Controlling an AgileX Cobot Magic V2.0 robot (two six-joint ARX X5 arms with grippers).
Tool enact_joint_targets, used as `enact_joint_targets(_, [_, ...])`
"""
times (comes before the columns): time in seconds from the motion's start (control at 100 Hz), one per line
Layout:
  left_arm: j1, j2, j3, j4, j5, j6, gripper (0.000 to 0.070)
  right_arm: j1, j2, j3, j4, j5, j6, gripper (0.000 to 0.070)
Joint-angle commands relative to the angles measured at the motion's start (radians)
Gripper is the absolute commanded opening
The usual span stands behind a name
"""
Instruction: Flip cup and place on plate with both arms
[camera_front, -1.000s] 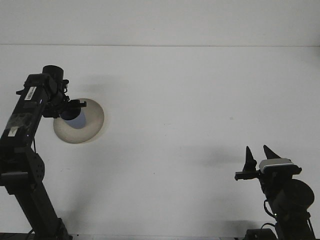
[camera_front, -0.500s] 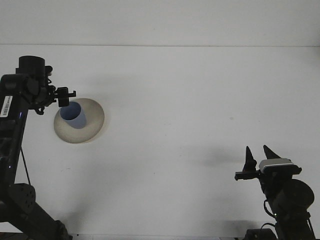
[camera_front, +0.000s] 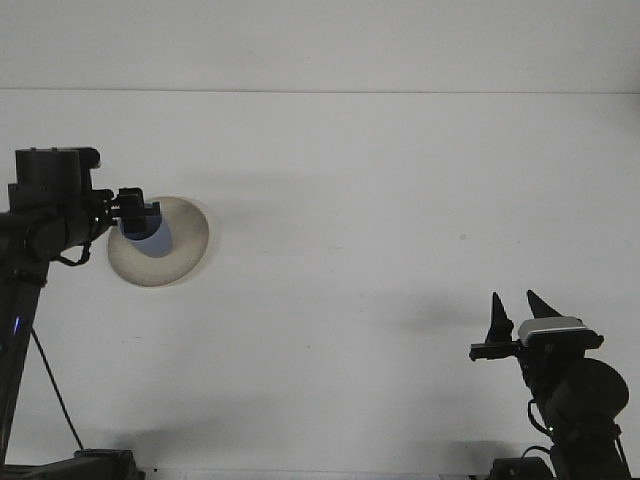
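A blue cup (camera_front: 149, 237) stands upright on the beige plate (camera_front: 180, 250) at the left of the white table. My left gripper (camera_front: 138, 203) hovers well above the cup, open, with its fingers apart and not gripping the cup. The dark left arm (camera_front: 50, 215) hides the plate's left edge. At the lower right, far from the cup, my right gripper (camera_front: 518, 310) points upward. It is open with nothing between its fingers.
The white table (camera_front: 380, 220) stretches wide between the two arms. Its far edge meets a pale wall (camera_front: 320, 45) at the back. The right arm's base (camera_front: 575, 400) sits at the bottom right corner.
The left gripper moved away from the cup, leaving it on the plate. The left arm pulled back to the left and rose higher. The right arm has not moved.
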Motion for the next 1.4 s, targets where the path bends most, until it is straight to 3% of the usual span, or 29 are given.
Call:
enact_joint_targets(0.0, [-0.019, -0.056, -0.062, 0.051, 0.003, -0.022, 0.0342, 0.002, 0.002, 0.012, 0.012, 0.004, -0.01, 0.0364])
enact_joint_targets(0.67, [-0.089, -0.782, -0.966, 0.651, -0.006, -0.005, 0.0341, 0.002, 0.002, 0.012, 0.011, 0.004, -0.01, 0.0364])
enact_joint_targets(1.19, [-0.089, -0.878, -1.031, 0.702, -0.007, -0.019, 0.0332, 0.002, 0.002, 0.012, 0.01, 0.004, -0.01, 0.0363])
enact_joint_targets(1.23, [-0.089, -0.878, -1.031, 0.702, -0.007, -0.019, 0.0305, 0.002, 0.002, 0.012, 0.01, 0.004, -0.01, 0.0353])
enact_joint_targets(1.28, [-0.089, -0.878, -1.031, 0.703, -0.007, -0.019, 0.021, 0.002, 0.002, 0.012, 0.01, 0.004, -0.01, 0.0304])
enact_joint_targets(1.369, [-0.089, -0.878, -1.031, 0.702, -0.008, -0.018, 0.0003, 0.002, 0.002, 0.012, 0.009, 0.004, -0.01, 0.0129])
enact_joint_targets(1.389, [-0.089, -0.878, -1.031, 0.702, -0.008, -0.018, 0.0, 0.002, 0.002, 0.012, 0.009, 0.004, -0.01, 0.0087])
